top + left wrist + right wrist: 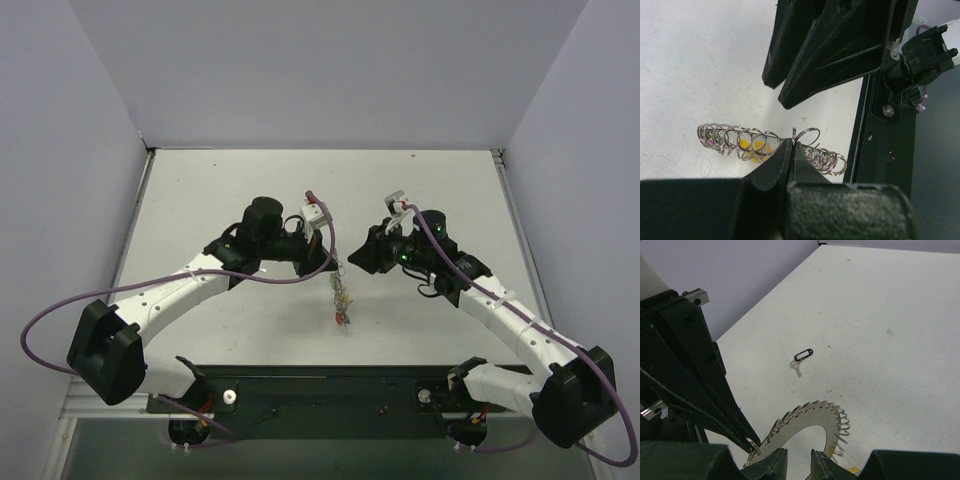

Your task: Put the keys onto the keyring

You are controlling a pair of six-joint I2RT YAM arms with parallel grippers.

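The keyring (812, 415) is a grey band edged with small wire loops, hanging tilted above the table. It shows as a coil in the left wrist view (735, 137) and hangs between the arms in the top view (341, 292). My left gripper (792, 145) is shut on one small loop at its edge. My right gripper (799, 462) is open, its fingertips just short of the band and astride the hollow centre. Yellow key heads (752, 147) hang in the coil, and a red one (342, 318) hangs at the bottom. A black-headed key (802, 356) lies loose on the table.
The white table (230, 190) runs between grey walls at left, right and back. A black rail (320, 385) crosses the near edge, by both arm bases. The two grippers are nearly tip to tip at the table's middle.
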